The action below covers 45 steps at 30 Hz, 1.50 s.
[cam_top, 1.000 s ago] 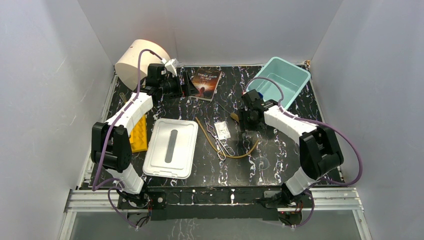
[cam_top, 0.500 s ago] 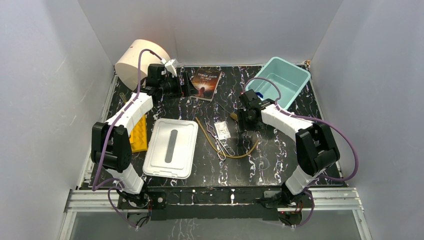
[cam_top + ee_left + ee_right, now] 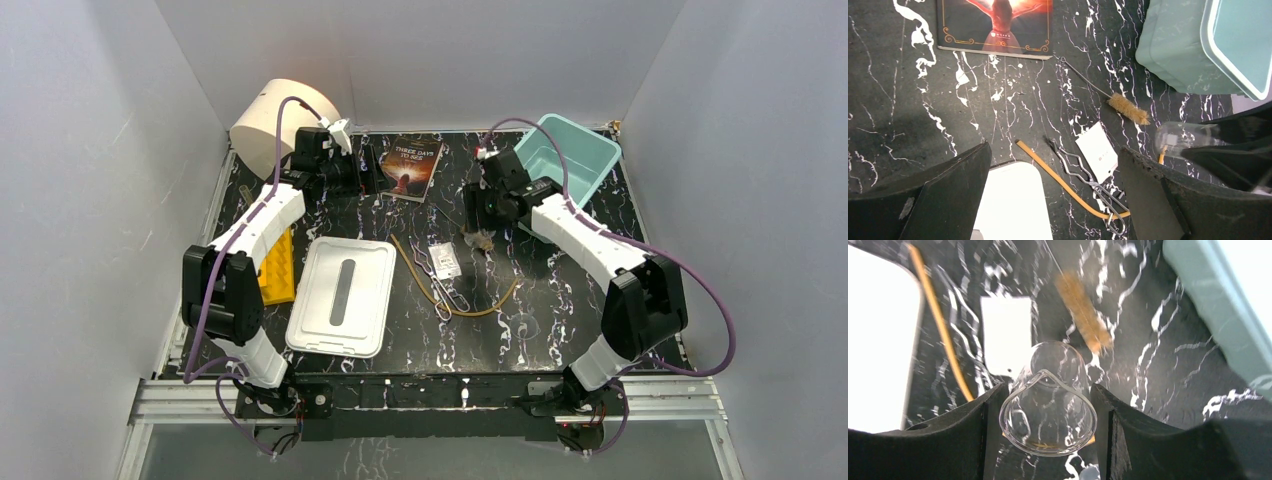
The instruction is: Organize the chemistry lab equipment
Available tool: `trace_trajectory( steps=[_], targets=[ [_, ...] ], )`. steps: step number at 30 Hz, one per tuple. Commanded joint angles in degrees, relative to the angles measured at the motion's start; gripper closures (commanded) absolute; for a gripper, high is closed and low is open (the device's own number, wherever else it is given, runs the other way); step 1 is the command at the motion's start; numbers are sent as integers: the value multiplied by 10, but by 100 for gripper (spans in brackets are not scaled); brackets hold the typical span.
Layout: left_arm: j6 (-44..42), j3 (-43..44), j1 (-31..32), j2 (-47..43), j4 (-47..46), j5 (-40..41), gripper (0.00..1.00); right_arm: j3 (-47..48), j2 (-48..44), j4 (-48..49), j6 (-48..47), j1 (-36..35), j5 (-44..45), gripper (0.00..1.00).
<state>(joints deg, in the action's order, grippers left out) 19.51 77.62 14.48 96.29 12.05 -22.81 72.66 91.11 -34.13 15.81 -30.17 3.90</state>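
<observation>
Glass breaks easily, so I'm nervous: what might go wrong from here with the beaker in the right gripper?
1. The glass beaker is pinched only by its smooth sides in the right gripper and appears lifted. A slip would likely drop it on the hard table.
2. The teal bin stands close by. Carried too low, the glass might strike its wall.
3. The brown brush and white packet lie underneath, so a dropped beaker could land on them.
</observation>
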Motion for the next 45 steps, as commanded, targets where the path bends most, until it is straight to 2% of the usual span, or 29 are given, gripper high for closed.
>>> trace_trajectory(
  steps=[1, 5, 15, 22, 29, 35, 38, 45],
  targets=[
    [-11, 18, 3, -33, 11, 13, 2, 85, -29, 59, -1, 8, -6, 45],
    [-2, 0, 3, -31, -6, -11, 2, 110, -25, 118, 24, 28, 22, 45],
    [3, -14, 3, -37, -12, -13, 2, 243, 37, 129, 29, 111, 98, 46],
    [7, -13, 3, -33, -11, -18, 2, 243, 80, 137, 18, 140, 228, 46],
    [2, -25, 3, -37, -9, -14, 2, 225, 102, 141, 15, 166, 279, 47],
    [-6, -23, 3, -27, -5, -7, 2, 226, 150, 125, 19, 213, 284, 47],
    [-5, -19, 3, -20, -5, -10, 2, 237, 184, 120, 12, 237, 258, 46],
    [-9, 2, 3, -4, 8, -4, 2, 325, 298, 82, 8, 258, 215, 45]
  ],
)
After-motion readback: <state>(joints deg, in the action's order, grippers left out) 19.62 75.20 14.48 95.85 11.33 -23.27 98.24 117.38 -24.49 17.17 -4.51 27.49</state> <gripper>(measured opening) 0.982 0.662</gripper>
